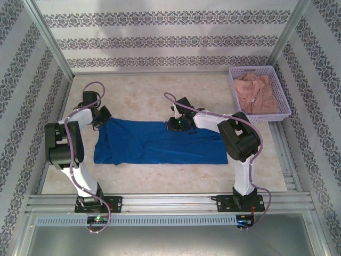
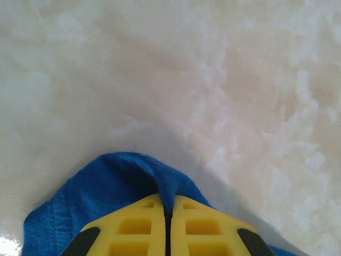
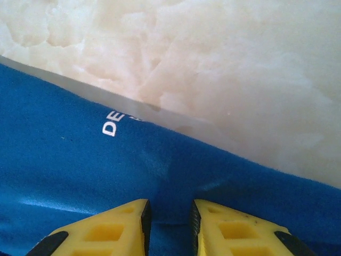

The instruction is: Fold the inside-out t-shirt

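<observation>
Got the t-shirt (image 1: 160, 144) spread flat on the counter (image 1: 138, 96), stretched from one set of fingers to the other. Seeing the left fingers (image 2: 138, 224) shut tight on a thin ridge of blue cloth, with the hemmed corner bunched just ahead of and under the tips. Seeing the right fingers (image 3: 234, 229) a narrow gap apart, sitting on the shirt's edge with white print just ahead-left of the tips. Can't tell if any cloth is pinched there. Risky to lift now: likely to drag one side only and skew the fold. Could also slip off that thin left pinch.
</observation>
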